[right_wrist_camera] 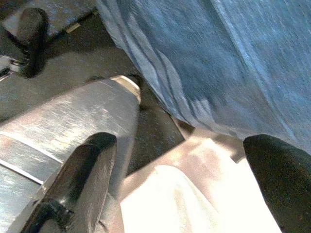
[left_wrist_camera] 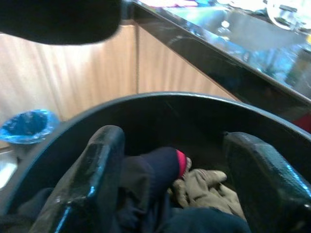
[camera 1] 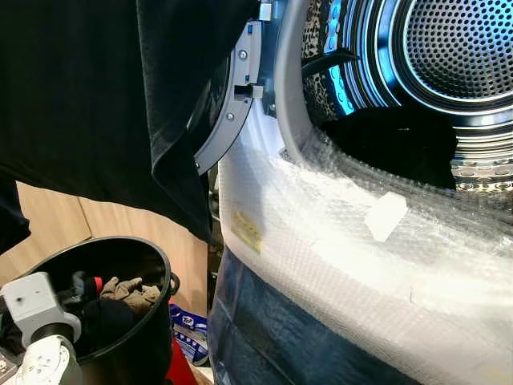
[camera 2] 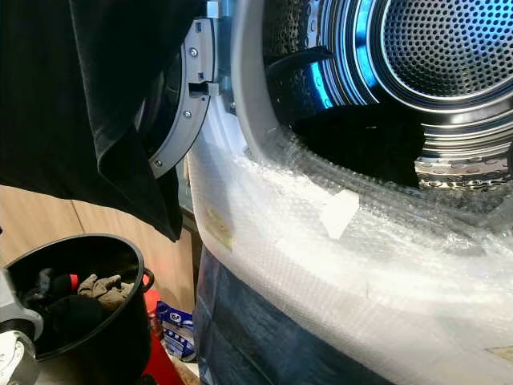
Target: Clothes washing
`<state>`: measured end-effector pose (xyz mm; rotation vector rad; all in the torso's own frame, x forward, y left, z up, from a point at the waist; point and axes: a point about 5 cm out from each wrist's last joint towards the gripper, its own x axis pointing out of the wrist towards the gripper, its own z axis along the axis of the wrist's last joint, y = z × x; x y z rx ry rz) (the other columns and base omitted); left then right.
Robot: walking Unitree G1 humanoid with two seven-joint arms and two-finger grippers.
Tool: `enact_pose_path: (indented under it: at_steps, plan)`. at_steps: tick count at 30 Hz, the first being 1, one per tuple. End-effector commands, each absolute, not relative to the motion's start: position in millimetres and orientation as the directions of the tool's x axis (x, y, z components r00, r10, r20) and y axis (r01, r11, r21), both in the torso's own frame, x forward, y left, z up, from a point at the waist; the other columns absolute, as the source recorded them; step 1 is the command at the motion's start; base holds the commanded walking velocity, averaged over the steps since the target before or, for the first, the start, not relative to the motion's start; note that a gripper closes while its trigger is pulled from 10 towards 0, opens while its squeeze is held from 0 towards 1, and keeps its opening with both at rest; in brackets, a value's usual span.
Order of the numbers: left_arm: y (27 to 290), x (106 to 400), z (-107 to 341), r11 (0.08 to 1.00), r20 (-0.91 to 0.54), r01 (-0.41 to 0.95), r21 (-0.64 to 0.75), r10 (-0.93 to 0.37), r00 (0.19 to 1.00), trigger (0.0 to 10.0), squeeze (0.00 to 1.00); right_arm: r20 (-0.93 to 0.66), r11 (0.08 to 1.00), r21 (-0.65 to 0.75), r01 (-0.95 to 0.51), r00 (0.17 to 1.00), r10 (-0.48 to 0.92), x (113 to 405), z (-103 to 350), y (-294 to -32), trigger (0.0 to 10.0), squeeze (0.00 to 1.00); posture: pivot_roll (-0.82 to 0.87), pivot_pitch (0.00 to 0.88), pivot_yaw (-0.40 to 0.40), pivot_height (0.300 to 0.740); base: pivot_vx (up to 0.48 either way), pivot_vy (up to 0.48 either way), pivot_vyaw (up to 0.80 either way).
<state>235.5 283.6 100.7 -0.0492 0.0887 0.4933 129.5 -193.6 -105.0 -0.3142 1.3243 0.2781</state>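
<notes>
Two black fingers of the left gripper are spread wide above the round black plastic bucket, nothing held. Crumpled dark and tan clothes are seen inside it. Similarly parted, the right gripper is empty.

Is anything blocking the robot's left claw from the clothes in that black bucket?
Nothing visible does. The left gripper hovers open right over the black bucket, with the dark clothes and a tan garment lying directly between its fingers.

Black bucket, blue-lit perforated drum
</notes>
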Motion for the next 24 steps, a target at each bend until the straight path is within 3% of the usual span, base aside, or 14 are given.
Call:
enact_pose_path:
  at_steps: [1, 8, 12, 24]
  plan:
    - [281, 241, 100, 0.895, -0.127, -0.446, -0.032, 0.439, 0.890, 10.0, 1.00, -0.979, 0.918, -0.088, -0.386, 0.204, -0.008, 126, -106, -197, 10.0, 0.00, 0.14, 0.000, -0.069, 0.740, 0.000, 0.000, 0.00]
    - [282, 243, 98, 0.892, -0.162, -0.450, -0.034, 0.439, 0.884, 10.0, 1.00, -0.976, 0.906, -0.113, -0.408, 0.216, -0.024, 129, -105, -197, 10.0, 0.00, 0.15, 0.000, -0.073, 0.740, 0.000, 0.000, 0.00]
    - [285, 241, 87, 0.906, -0.289, -0.422, -0.034, 0.395, 0.872, 10.0, 1.00, -0.969, 0.882, -0.159, -0.444, 0.242, -0.053, 133, -105, -191, 10.0, 0.00, 0.15, 0.000, -0.063, 0.740, 0.000, 0.000, 0.00]
    - [278, 242, 84, 0.930, -0.360, -0.366, -0.036, 0.329, 0.873, 10.0, 1.00, -0.969, 0.845, -0.177, -0.504, 0.238, -0.061, 132, -105, -191, 10.0, 0.00, 0.14, 0.000, -0.067, 0.740, 0.000, 0.000, 0.00]
